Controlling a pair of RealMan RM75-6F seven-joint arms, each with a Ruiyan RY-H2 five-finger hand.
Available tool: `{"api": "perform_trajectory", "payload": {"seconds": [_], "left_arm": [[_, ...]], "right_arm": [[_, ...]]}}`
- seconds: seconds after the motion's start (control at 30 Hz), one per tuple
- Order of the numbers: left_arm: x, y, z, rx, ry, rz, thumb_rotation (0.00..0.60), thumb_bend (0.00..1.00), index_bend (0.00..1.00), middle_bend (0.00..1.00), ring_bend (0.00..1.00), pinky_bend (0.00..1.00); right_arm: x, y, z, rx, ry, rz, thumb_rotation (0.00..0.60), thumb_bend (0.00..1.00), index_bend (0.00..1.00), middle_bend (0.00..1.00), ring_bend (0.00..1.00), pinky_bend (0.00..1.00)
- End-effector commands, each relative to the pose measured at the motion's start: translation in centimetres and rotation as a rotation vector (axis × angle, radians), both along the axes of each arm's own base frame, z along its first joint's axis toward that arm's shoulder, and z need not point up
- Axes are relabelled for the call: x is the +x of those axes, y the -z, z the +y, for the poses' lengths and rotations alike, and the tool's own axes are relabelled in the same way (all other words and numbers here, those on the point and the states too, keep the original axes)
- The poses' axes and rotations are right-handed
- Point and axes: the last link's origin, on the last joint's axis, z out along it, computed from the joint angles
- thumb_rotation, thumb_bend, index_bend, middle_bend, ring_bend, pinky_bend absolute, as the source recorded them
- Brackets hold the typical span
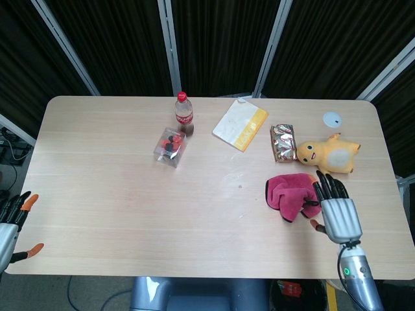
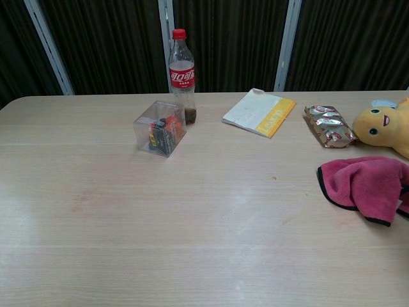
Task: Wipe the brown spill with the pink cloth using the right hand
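The pink cloth (image 1: 290, 194) (image 2: 366, 187) lies crumpled on the table at the right, with nothing holding it. My right hand (image 1: 337, 211) hovers just right of it and nearer the front edge, fingers spread and empty; the chest view does not show it. A tiny brown speck (image 1: 240, 187) (image 2: 274, 178) marks the wood left of the cloth. My left hand (image 1: 14, 223) sits off the table's front left corner, its orange-tipped fingers apart and holding nothing.
A cola bottle (image 1: 183, 113) and a clear box (image 1: 170, 146) stand at the back centre. A white and yellow booklet (image 1: 240, 124), a foil packet (image 1: 283, 140), a yellow plush toy (image 1: 327, 154) and a white disc (image 1: 332, 118) lie at the back right.
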Motion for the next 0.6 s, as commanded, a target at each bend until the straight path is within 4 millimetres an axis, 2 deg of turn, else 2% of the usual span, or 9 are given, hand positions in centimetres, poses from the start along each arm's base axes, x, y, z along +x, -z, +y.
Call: {"api": "perform_trajectory", "payload": {"seconds": [0.03,0.1,0.2,0.6], "left_arm": [[0.0,0.0,0.0,0.002,0.002,0.004,0.6,0.0,0.0,0.0,0.0,0.0],[0.0,0.0,0.0,0.006,0.006,0.009,0.6,0.0,0.0,0.0,0.0,0.0],[0.0,-0.1,-0.1,0.01,0.012,0.019,0.6,0.0,0.0,0.0,0.0,0.0],[0.0,-0.1,0.0,0.015,0.021,0.022,0.6,0.0,0.0,0.0,0.0,0.0]], "right_arm": [[-2.7,-2.4,5.2,0.012,-0.057,0.077,0.6,0.0,0.0,0.0,0.0,0.05],[-3.3,-3.1,6.5,0.003,-0.064,0.072,0.6,0.0,0.0,0.0,0.0,0.03],[-3.8,-3.7,7.3,-0.015,-0.059,0.043,0.6,0.0,0.0,0.0,0.0,0.03],[-3.9,-3.2,7.2,0.008,-0.027,0.003,0.6,0.0,0.0,0.0,0.0,0.03]]}}
